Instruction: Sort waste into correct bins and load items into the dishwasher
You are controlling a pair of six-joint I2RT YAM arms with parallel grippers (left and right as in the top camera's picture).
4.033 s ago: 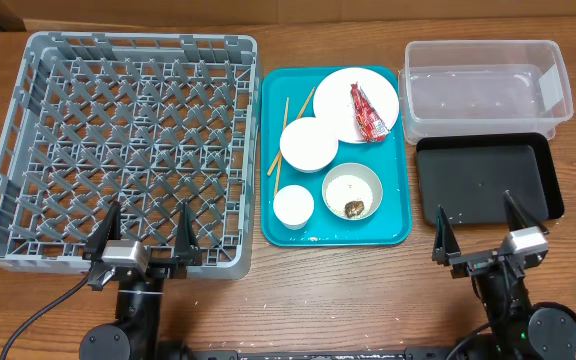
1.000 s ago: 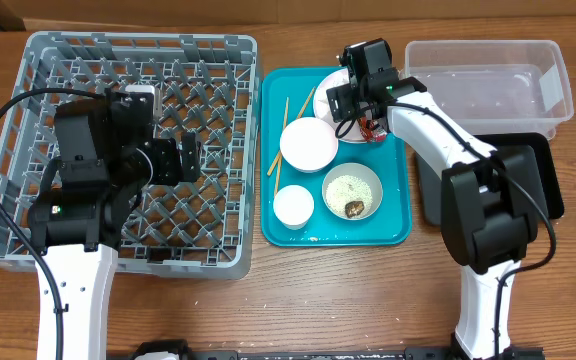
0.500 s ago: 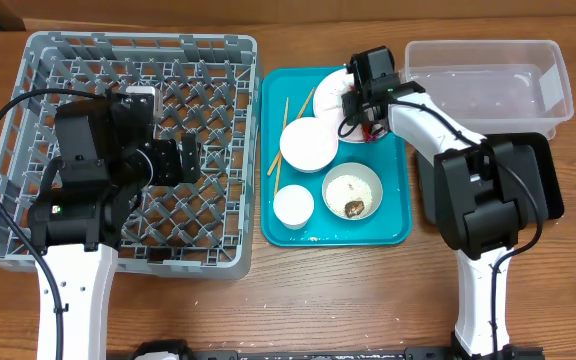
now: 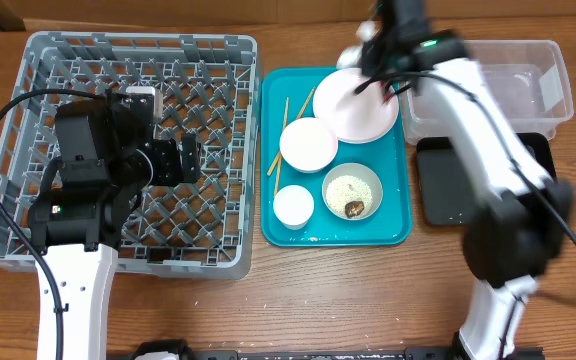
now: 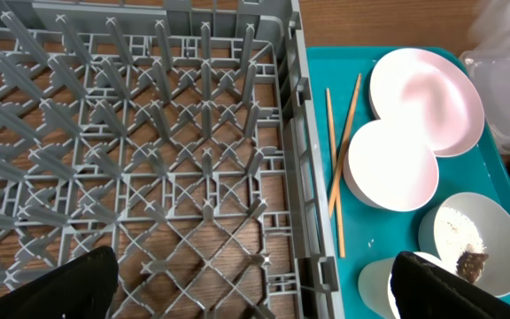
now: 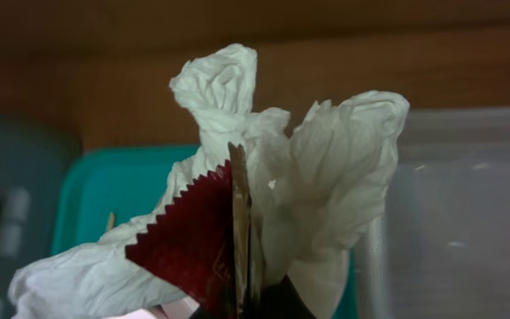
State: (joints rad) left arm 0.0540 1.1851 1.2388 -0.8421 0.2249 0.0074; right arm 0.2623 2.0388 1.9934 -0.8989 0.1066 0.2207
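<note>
Here, the right gripper (image 6: 242, 308) was clamped on the red wrapper (image 6: 189, 244) and crumpled tissue (image 6: 326, 177).
Both stuck up from its grip, by the far edge of the teal tray (image 4: 313, 228); the left gripper (image 5: 255, 288) gaped empty.

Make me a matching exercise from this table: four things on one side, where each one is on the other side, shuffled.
Things:
1 wrapper
2 chopsticks
3 rice
4 plate

Places:
a in a bowl
b empty, at the far end of the tray
c pinched in the right hand with tissue
d flat on the tray, on the side nearest the rack

Pairs: 1-c; 2-d; 3-a; 4-b
</note>
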